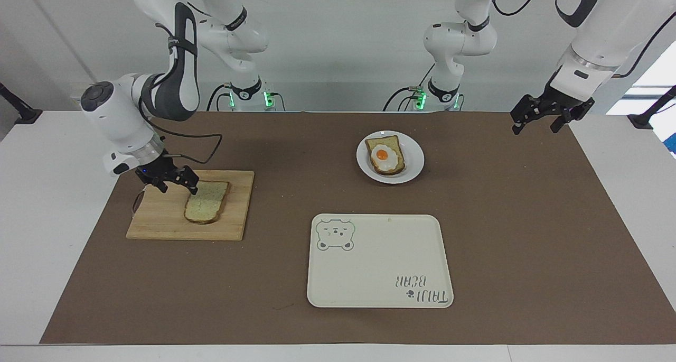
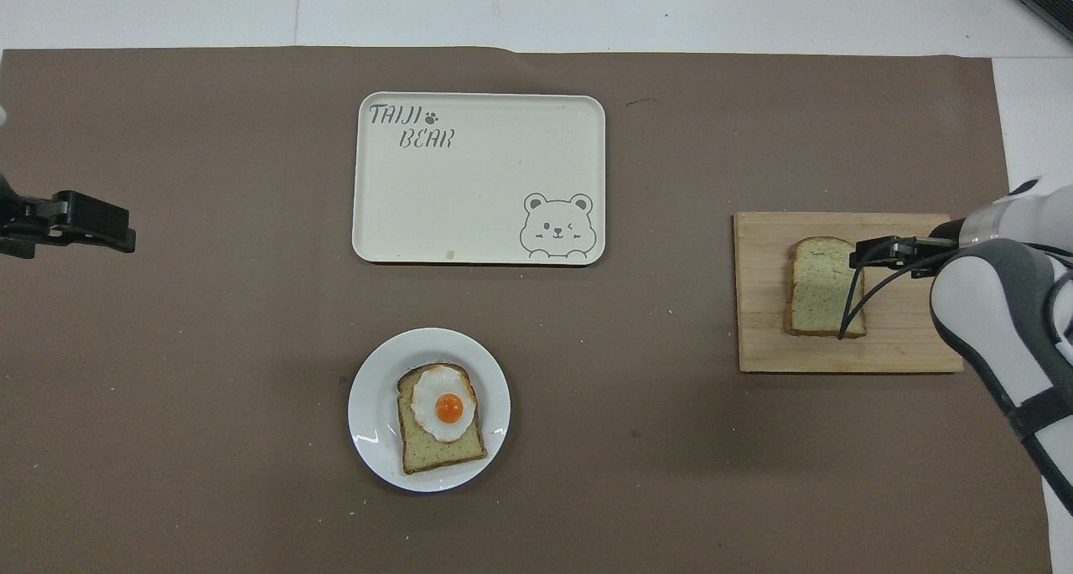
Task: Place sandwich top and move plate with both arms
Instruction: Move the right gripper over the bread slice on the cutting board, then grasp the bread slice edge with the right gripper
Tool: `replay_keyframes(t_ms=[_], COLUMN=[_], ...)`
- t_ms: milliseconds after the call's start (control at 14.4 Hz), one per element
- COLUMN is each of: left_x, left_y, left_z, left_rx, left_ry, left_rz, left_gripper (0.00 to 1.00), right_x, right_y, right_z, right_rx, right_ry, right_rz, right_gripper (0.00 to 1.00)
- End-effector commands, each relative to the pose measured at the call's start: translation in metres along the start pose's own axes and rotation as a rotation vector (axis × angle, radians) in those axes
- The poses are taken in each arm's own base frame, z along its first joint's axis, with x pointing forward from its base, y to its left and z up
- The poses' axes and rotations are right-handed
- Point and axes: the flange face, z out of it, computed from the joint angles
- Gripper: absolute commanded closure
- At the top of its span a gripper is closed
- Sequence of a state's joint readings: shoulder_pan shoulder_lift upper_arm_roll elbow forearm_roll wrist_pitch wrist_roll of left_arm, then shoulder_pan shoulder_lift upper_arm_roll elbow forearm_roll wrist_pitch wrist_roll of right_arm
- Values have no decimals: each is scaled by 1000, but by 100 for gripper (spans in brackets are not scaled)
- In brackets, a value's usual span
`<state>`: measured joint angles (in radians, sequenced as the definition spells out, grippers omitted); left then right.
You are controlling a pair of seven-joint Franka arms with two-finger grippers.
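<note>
In the facing view, the sandwich top (image 1: 207, 202) lies flat on a wooden cutting board (image 1: 158, 222) toward the right arm's end of the table. The right gripper (image 1: 176, 184) is still well above the board at the slice's edge, on the side away from the plate. Its fingers stand apart, and both are still well above the slice. The right arm is clearly the nearer one. The left gripper (image 1: 537, 122) waits over the mat's corner at the left arm's end, fingers apart. The plate (image 1: 414, 164) carries the egg slice (image 1: 386, 157) and lies nearer to the robots than the tray (image 1: 380, 261).

In the overhead view, the sandwich top (image 2: 821, 293) has its long axis running away from the robots, rounded end farther. The right gripper (image 2: 872, 251) comes across that axis, so closing there once lowered would probably pinch the slice's side edge. The tray (image 2: 478, 188) reads "TAIJI BEAR" beside a winking bear drawing. No other writing shows.
</note>
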<state>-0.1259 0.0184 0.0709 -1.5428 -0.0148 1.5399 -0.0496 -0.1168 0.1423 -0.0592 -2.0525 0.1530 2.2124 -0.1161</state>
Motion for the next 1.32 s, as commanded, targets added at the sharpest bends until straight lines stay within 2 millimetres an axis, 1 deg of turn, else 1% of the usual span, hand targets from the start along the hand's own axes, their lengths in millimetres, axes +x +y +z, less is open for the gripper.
replay_keyframes(t_ms=[0,348,418,557,1044,1114,1253], left_x=[-1,-1,-1,-1,-1,-1,-1], left_y=[-2,-2,-2,-1,-1,-1,-2], left_z=[0,0,0,0,0,0,0], left_rx=[15,15,15,14,14,14,15], left_ry=[-7,-7,-7,-7,-7,-7,-7], left_rz=[-9,-10,-9,-9,-9,-9,-9], left_gripper=[0,0,0,0,0,0,0], right_x=[-8,-10,-11,-12,-12,-13,-13], right_y=[11,15,22,25,27,27,26], right_z=[20,34,42,51,52,54,54], right_rx=[26,52,73,100,98,99,98], right_ry=[13,-3,-13,-17,-12,-16,-15], right_rz=[-9,-10,11,-4,-14,-15,-28], right_gripper=[0,0,0,0,0,1,29])
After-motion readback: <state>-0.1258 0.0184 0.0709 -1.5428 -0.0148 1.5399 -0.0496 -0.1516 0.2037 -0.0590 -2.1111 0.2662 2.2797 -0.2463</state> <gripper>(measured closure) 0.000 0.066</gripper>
